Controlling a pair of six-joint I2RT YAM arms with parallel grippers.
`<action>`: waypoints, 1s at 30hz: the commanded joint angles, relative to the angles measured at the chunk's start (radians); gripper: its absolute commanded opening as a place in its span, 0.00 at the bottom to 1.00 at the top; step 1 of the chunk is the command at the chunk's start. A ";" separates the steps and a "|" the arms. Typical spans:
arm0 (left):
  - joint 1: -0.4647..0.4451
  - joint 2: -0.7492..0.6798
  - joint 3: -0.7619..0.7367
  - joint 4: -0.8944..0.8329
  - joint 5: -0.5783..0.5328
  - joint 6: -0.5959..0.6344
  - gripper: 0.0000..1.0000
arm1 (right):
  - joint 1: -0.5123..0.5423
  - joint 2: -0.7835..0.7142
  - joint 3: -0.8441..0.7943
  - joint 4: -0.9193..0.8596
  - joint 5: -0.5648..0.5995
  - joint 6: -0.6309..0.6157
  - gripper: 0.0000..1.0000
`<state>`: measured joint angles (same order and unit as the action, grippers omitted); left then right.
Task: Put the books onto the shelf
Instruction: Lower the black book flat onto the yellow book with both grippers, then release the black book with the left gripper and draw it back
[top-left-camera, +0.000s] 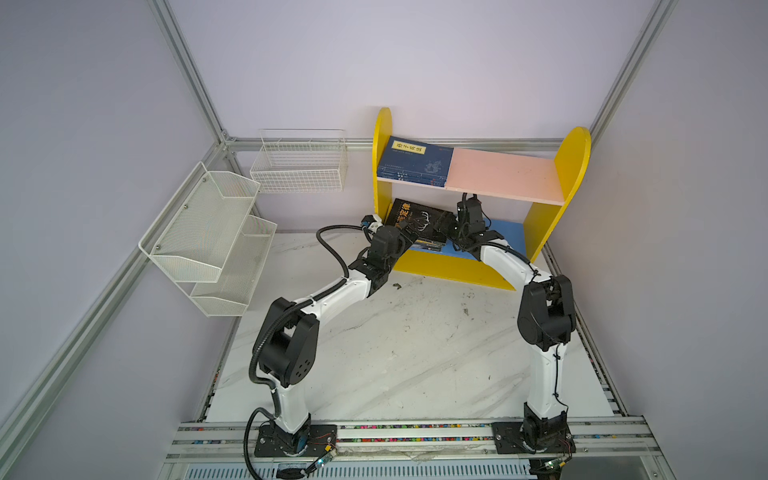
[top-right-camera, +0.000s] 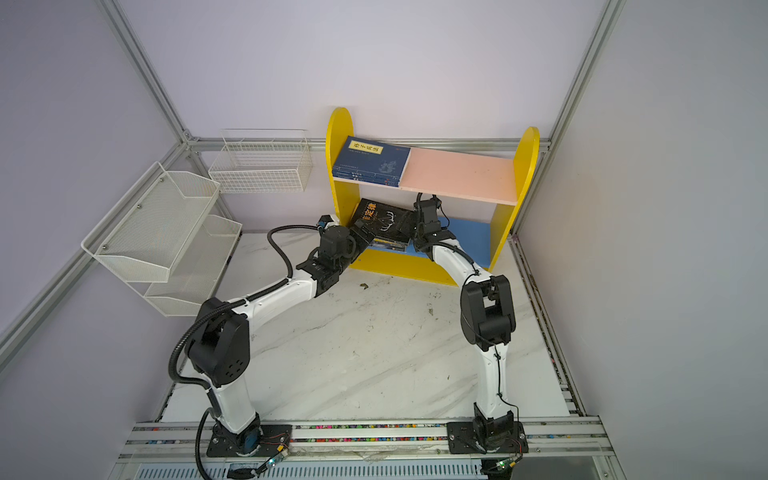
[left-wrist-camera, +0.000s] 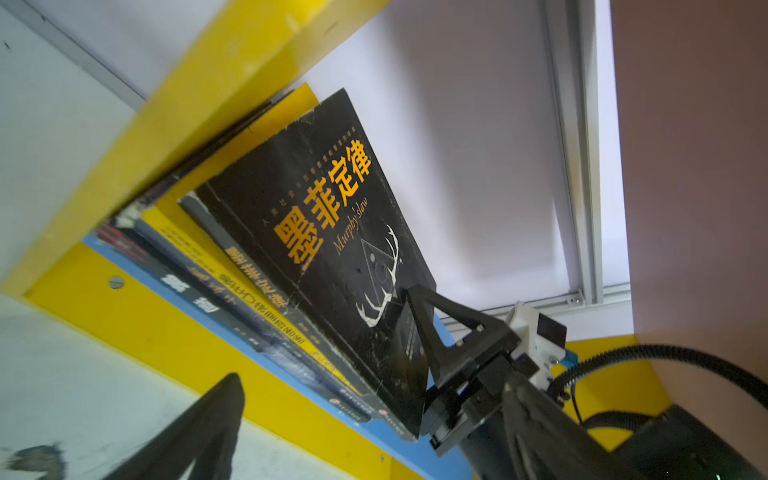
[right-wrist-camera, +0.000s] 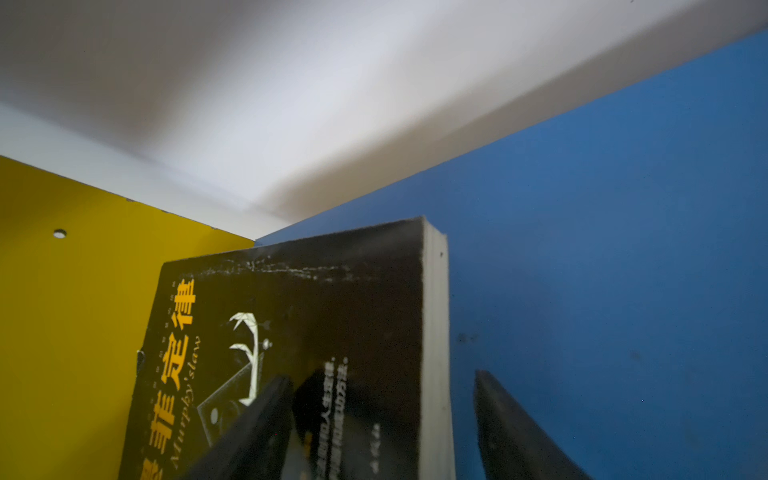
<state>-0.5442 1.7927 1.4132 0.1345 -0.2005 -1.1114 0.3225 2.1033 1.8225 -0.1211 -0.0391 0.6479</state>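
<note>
No books lie on the table (top-left-camera: 395, 353), so I think the job is almost done. The shelf (top-left-camera: 575, 166) stands at the back of it. On the pink top board (top-left-camera: 498, 174) some blue books (top-left-camera: 415, 162) lie flat beside the left yellow side (top-left-camera: 382, 137). On the blue bottom board (top-left-camera: 509, 232) the leaning books (left-wrist-camera: 249, 299) rest against that same side, and the black book (left-wrist-camera: 332, 249) is the last one, tipped over onto the rest. Nothing props it up on its open side, so it could slide down flat or slip off the front when it is let go. The right pincer (right-wrist-camera: 380, 374) reaches in under the pink board with its jaws wide on both sides of the black book's edge, and a gap shows, so it is not squeezing. If that arm lifts too soon it could bump the pink board and shake the blue books. The left pincer (top-left-camera: 409, 237) moves at the front of the books, holding nothing. Both fingers show, far apart, so it looks wide open. A wide finger could catch a book and drag it out.
</note>
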 joint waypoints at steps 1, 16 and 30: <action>0.088 -0.106 -0.126 0.029 0.133 0.172 0.99 | 0.001 -0.062 0.003 0.044 0.014 -0.144 0.80; 0.336 -0.014 0.052 -0.171 0.608 0.504 0.95 | 0.001 -0.338 -0.382 0.206 -0.228 -0.398 0.75; 0.385 -0.042 -0.039 -0.002 0.601 0.364 0.95 | 0.000 -0.277 -0.431 0.413 -0.019 -0.051 0.59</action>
<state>-0.1673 1.8099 1.3651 0.0433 0.3901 -0.7082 0.3225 1.8244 1.4216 0.1631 -0.1154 0.4900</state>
